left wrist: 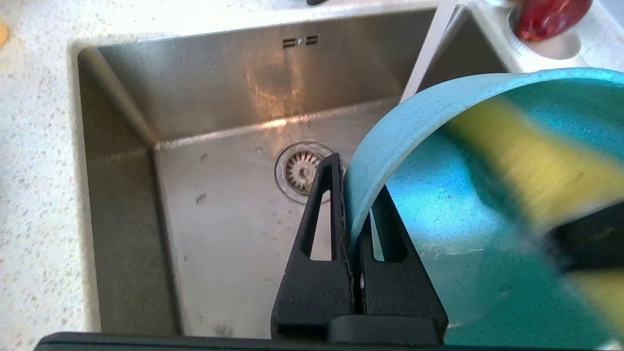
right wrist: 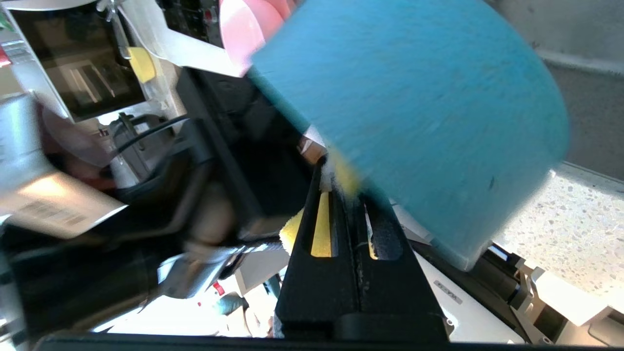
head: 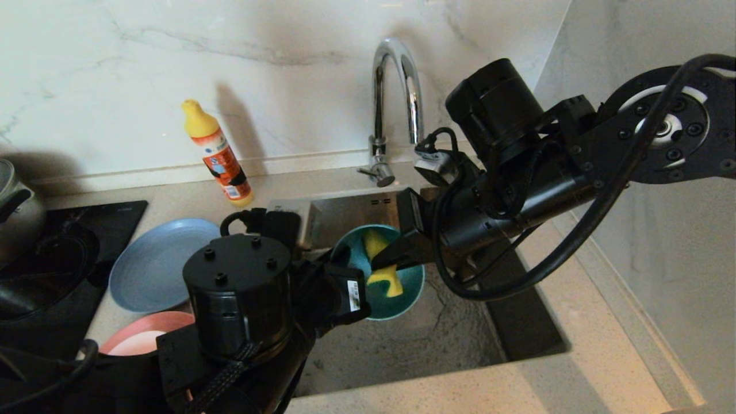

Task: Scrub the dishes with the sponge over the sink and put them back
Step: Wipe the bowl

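Over the sink (head: 402, 345) hangs the teal bowl (head: 405, 293), tilted, its opening towards the right arm. My left gripper (left wrist: 356, 195) is shut on the bowl's rim (left wrist: 390, 131), one finger inside and one outside. Inside the bowl, the yellow sponge (head: 376, 244) is pressed to the wall, with my right gripper (head: 397, 253) shut on it. In the right wrist view the sponge (right wrist: 291, 229) shows around the fingers (right wrist: 312, 273), beside the bowl's outer wall (right wrist: 414, 97). The blue-grey plate (head: 152, 264) and a pink plate (head: 144, 336) lie on the counter at the left.
A chrome tap (head: 397, 98) rises behind the sink, and an orange detergent bottle (head: 221, 158) stands left of it. A black hob (head: 63, 253) and a pot (head: 14, 207) sit at far left. The drain strainer (left wrist: 300, 168) lies below the bowl.
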